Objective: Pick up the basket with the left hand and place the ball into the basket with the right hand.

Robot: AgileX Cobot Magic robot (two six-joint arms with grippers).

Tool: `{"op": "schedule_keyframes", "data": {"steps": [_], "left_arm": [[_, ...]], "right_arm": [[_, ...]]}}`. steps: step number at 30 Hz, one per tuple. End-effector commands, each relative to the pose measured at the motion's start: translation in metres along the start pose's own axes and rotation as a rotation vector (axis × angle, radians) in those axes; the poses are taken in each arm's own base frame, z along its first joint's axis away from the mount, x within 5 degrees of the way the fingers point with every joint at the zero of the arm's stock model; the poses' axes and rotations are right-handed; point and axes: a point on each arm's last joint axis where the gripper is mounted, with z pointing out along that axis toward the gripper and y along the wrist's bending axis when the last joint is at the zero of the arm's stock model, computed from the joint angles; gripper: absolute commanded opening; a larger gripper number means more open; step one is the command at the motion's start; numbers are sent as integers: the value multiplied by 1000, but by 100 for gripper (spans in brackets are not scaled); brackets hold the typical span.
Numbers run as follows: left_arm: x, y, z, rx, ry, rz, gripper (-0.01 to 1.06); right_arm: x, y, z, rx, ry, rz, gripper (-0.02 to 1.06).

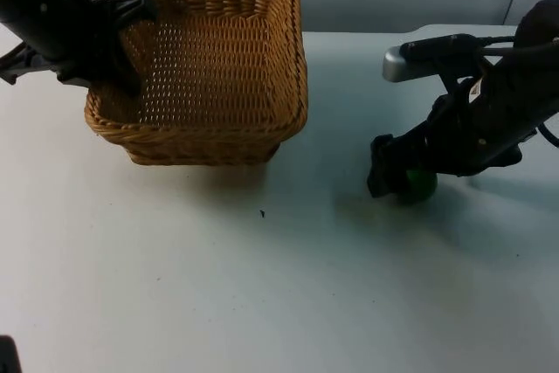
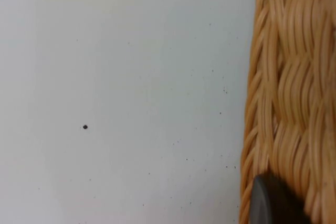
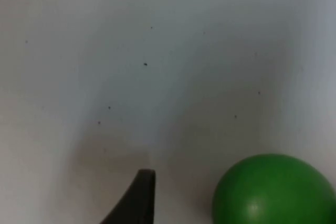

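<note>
**Basket gripped, ball within reach on the white bench**

The left gripper (image 1: pixel 131 45) is clamped on the left wall of the wicker basket (image 1: pixel 218 67), which sits at the far left of the bench (image 1: pixel 262 286), tipped a little with its open mouth turned toward the camera; whether its base is clear of the surface cannot be told. At the right, the right gripper (image 1: pixel 397 176) is down at the bench with the green ball (image 1: pixel 419 185) against it; in the right wrist view one black fingertip (image 3: pixel 137 195) stands just beside the ball (image 3: pixel 273 190) with bare bench between them, so the fingers look parted and not yet closed on it. Ball and basket lie well apart.

The likely trouble from here: a round ball on a smooth top may roll away if one finger touches it first; the basket, held by a single wall, may sag or swing, so a drop near the rim could bounce out.

The arm covers most of the ball in the top view; the second right fingertip is cut off; the left wrist view gives woven rim (image 2: pixel 289 98) and one fingertip (image 2: pixel 273 203), not the grip itself.
</note>
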Motion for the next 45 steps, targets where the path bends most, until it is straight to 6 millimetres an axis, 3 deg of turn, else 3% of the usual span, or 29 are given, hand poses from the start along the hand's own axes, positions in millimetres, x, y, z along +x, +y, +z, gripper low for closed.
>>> {"op": "schedule_keyframes", "data": {"steps": [1, 4, 5, 6, 7, 11, 12, 16, 18, 22, 25, 26, 30, 31, 35, 38, 42, 45], "left_arm": [[-5, -6, -8, 19, -30, -12, 0], [-5, -6, -8, 19, -30, -12, 0], [-5, -6, -8, 19, -30, -12, 0], [-5, -6, -8, 19, -30, -12, 0], [-5, -6, -8, 19, -30, -12, 0], [-5, -6, -8, 19, -30, -12, 0], [-5, -6, -8, 19, -30, -12, 0], [-5, -6, -8, 19, -30, -12, 0], [-5, -6, -8, 19, -30, -12, 0], [-5, -5, -8, 17, -36, -12, 0], [-6, -5, -8, 16, -40, -12, 0], [-6, -5, -8, 16, -40, -12, 0], [-6, -5, -8, 16, -40, -12, 0], [-6, -5, -8, 16, -40, -12, 0], [-6, -5, -8, 15, -42, -12, 0], [-6, -5, -8, 15, -42, -12, 0], [-6, -5, -8, 15, -42, -12, 0], [-5, -6, -8, 19, -32, -12, 0]], "right_arm": [[-4, 1, 0, -1, -22, 3, 105], [-3, 1, 0, -1, -20, 3, 103], [-3, 1, 0, -2, -16, 3, 99], [-3, 1, 0, -3, -13, 7, 88], [-3, 1, 0, -3, -13, 7, 88], [-3, 1, 0, -3, -10, 30, 45], [-3, 1, 0, -3, -10, 30, 45], [-6, 1, 0, -3, -35, 40, 5], [-9, 1, -1, -3, -46, 40, 0], [-34, 1, -13, 6, -86, -3, 0], [-80, -1, -43, 27, -138, -48, 0], [-80, -1, -43, 27, -138, -48, 0], [-129, 4, -85, 26, -210, -56, 0], [-129, 4, -85, 26, -210, -56, 0], [-167, 26, -126, 1, -350, -111, 0], [-176, 41, -137, -15, -400, -166, 0], [-175, 64, -127, -54, -392, -218, 0], [-169, 83, -102, -100, -340, -220, 0]]}}
